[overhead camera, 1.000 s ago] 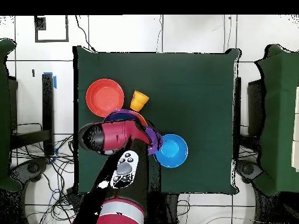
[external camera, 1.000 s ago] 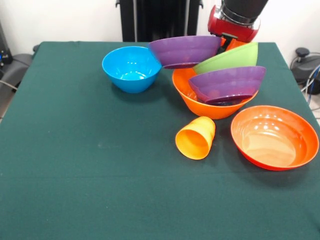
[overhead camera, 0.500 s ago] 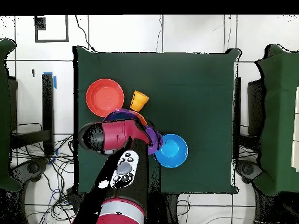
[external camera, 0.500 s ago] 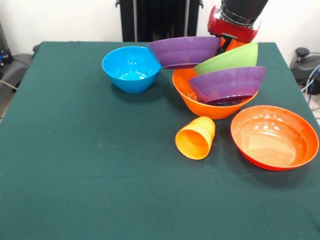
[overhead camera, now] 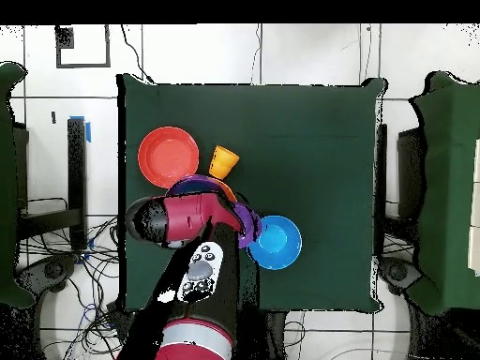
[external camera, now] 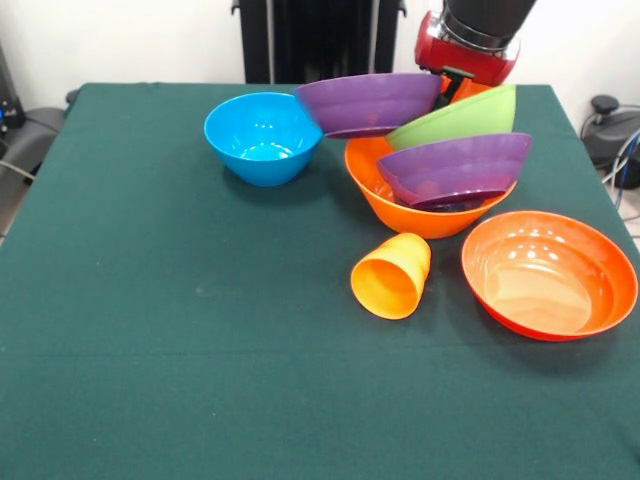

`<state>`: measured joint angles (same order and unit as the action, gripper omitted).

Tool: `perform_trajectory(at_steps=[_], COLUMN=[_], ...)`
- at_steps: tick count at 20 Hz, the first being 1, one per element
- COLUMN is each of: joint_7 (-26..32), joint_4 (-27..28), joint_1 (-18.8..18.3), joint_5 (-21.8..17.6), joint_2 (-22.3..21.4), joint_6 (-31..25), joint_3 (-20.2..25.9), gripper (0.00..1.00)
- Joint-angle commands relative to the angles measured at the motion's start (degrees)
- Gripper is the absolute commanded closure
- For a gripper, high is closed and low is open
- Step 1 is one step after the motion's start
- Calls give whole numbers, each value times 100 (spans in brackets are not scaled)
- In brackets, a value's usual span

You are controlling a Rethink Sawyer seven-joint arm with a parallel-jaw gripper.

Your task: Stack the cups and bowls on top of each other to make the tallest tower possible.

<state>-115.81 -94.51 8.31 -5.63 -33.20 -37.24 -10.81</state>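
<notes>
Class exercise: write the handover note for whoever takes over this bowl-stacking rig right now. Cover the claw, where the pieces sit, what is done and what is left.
Claw: behind the pile at the table's far side; its grip is hidden, so I cannot tell whether it is open or shut.
Tower: large orange base bowl holds a tilted purple bowl; a green bowl and a second purple bowl lean above, askew.
Loose on the cloth: blue bowl, red-orange bowl, yellow-orange cup lying on its side.
Done: four bowls piled.
Left: straighten the pile, add the loose pieces.
</notes>
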Motion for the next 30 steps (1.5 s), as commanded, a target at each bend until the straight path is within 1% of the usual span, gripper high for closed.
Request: perform_trajectory(at_steps=[1, 4, 6, 11, 16, 19, 22, 30], joint_7=[-482, -323, -143, 321, 811, 1027, 1013, 818], joint_4=[45, -168, -422, -1024, -1649, -1929, -2039, -2104], joint_1=[-73, -184, -329, -788, -1301, -1616, -1796, -1980], joint_5=[162, 175, 194, 152, -55, -154, -209, -366], joint_2=[-50, -278, -538, -1157, -1770, -2024, -2122, -2149], joint_6=[460, 436, 442, 420, 355, 358, 369, 397], joint_3=[702, 797, 922, 1243, 1510, 1711, 1896, 2173], gripper=[100, 100, 100, 100, 100, 100, 100, 100])
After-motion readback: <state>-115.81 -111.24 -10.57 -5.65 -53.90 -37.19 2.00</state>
